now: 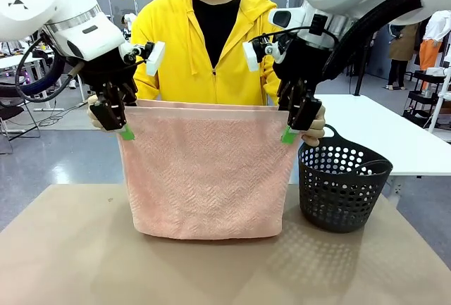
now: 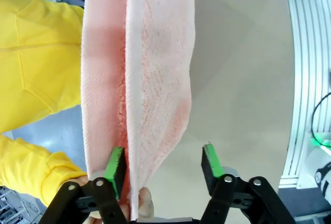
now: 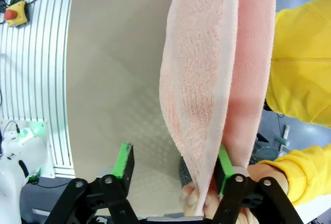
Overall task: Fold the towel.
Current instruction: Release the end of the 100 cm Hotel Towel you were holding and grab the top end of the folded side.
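a person's hands [image 1: 317,130] pinch the doubled towel [image 1: 204,171] by its corners so it hangs flat. left gripper [image 2: 162,164] and right gripper [image 3: 173,167] gape open, empty.

Towel in the middle, basket on the right.
The towel [image 1: 208,171] hangs in the middle of the frame, above the table [image 1: 63,249]. The person [image 1: 187,51] stands behind it. The basket [image 1: 343,185] sits on the table, right of the towel. The left gripper [image 1: 118,127] and the right gripper [image 1: 297,127] are at its top corners.
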{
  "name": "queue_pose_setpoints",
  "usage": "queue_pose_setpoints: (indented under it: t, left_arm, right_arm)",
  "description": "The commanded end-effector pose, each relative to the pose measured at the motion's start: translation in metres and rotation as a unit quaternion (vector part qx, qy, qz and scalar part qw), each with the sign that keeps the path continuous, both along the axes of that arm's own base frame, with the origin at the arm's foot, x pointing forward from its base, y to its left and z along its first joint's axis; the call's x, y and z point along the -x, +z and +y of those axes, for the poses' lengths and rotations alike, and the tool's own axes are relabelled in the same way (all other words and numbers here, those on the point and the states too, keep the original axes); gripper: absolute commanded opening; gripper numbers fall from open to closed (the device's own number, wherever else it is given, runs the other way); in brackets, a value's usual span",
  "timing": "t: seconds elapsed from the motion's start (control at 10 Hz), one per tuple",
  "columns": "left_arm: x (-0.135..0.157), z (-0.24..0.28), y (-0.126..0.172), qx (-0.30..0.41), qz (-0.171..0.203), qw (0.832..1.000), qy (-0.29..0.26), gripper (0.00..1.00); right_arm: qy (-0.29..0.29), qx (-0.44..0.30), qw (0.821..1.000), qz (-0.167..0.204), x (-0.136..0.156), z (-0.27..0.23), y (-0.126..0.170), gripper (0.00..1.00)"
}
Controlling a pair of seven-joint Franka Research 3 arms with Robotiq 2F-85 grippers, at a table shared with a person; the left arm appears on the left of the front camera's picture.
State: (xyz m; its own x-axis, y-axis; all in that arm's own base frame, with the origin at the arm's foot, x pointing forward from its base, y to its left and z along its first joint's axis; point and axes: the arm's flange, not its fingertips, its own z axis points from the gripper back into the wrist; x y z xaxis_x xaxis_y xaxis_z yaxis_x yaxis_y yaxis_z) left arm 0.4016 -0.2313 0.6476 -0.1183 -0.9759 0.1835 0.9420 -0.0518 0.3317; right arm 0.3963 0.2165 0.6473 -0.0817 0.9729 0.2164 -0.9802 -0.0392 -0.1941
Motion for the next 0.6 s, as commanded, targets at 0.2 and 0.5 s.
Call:
queue_pose_setpoints:
  t: [0.2,0.5]
  left_arm:
    - [0.022,0.006,0.063,0.05,0.016,0.989,0.14,1.0]
    - [0.056,0.034,0.101,0.111,0.011,0.959,0.262,1.0]
  right_arm:
    - [-0.092,-0.071,0.993,0.009,0.029,-0.011,0.074,1.0]
    - [-0.223,-0.102,0.969,0.011,0.056,-0.04,0.107,1.0]
